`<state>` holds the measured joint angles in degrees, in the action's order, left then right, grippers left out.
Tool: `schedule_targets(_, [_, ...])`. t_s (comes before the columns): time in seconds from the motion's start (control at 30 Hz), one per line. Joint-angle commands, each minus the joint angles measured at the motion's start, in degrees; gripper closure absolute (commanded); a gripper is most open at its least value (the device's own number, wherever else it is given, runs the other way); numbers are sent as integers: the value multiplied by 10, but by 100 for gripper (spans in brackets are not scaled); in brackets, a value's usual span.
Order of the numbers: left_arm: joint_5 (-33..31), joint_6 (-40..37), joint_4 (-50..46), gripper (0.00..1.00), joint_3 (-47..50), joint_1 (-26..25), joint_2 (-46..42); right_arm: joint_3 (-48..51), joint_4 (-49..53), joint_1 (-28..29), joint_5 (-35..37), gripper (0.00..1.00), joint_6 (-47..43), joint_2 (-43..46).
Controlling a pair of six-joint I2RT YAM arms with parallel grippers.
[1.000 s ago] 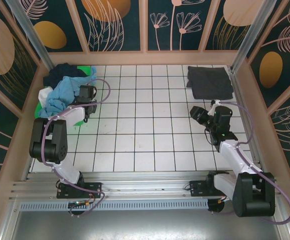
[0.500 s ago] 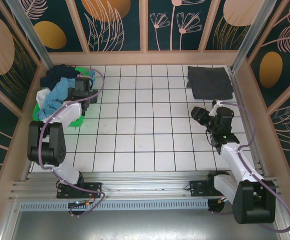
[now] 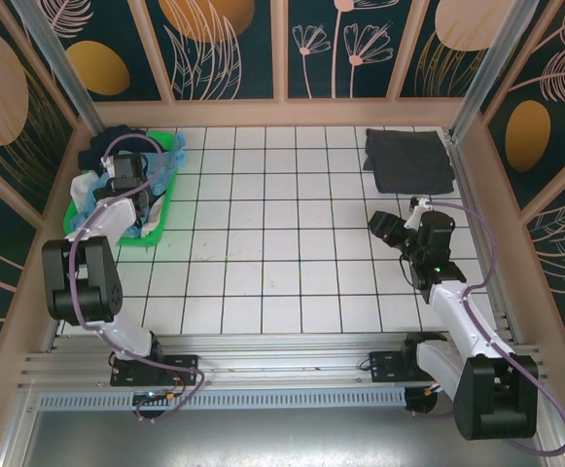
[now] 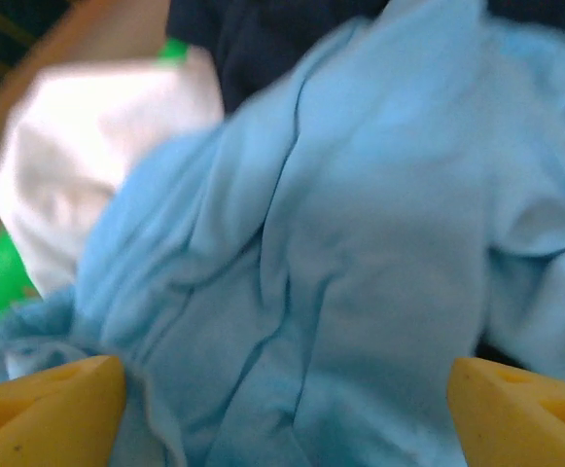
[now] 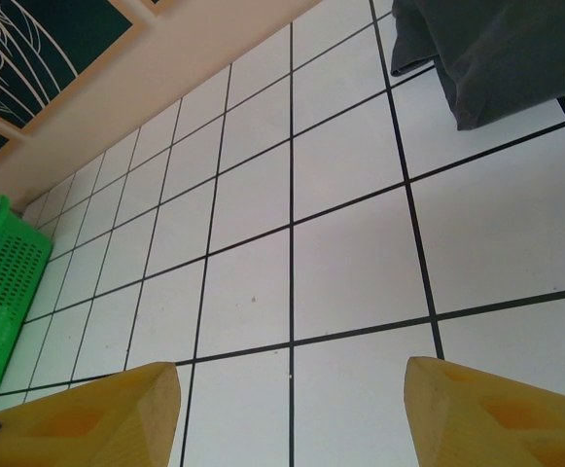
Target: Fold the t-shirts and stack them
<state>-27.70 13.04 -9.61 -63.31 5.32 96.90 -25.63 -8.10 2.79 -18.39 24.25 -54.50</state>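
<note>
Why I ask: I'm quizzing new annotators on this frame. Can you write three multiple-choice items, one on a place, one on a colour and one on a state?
1. Where on the table does the dark grey t-shirt lie?
A. The centre
B. The far right corner
C. The near left edge

2. What colour is the cloth under the left tool?
A. Red
B. Yellow
C. Light blue

3. How does the right tool stand?
A. Open, holding nothing
B. Shut on the t-shirt
C. Shut on a cable

Answers:
1 B: the top view shows it folded by the far right post.
2 C: light blue cloth lies between the fingers in the left wrist view.
3 A: its fingers are apart, with bare tiles between them.
</note>
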Motion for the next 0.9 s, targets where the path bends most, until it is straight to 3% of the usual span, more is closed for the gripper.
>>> schedule_targets(0.0, [18, 39, -58, 22, -46, 4, 44, 10, -15, 4, -14, 37, -15, 15])
schedule_targets(0.07, [25, 44, -69, 31, -55, 5, 57, 13, -17, 4, -15, 37, -16, 17])
schedule_targets(0.2, [67, 48, -76, 70, -62, 5, 40, 16, -19, 4, -14, 37, -17, 20])
schedule_targets(0.4, [110, 43, -83, 100, -76, 5, -68, 19, -22, 4, -19, 38, -13, 26])
schedule_targets(0.67, [149, 17, -92, 100, -123, 5, -193, 23, -28, 4, -33, 38, -6, 35])
schedule_targets(0.73, [122, 22, -103, 63, -108, 5, -200, 24, -30, 4, -37, 38, -5, 36])
schedule_targets(0.83, [66, 19, -100, 31, -61, 5, -185, 24, -29, 4, -39, 38, -6, 37])
schedule_targets(0.87, [50, 16, -103, 30, -54, 5, -171, 24, -28, 4, -40, 38, -6, 38])
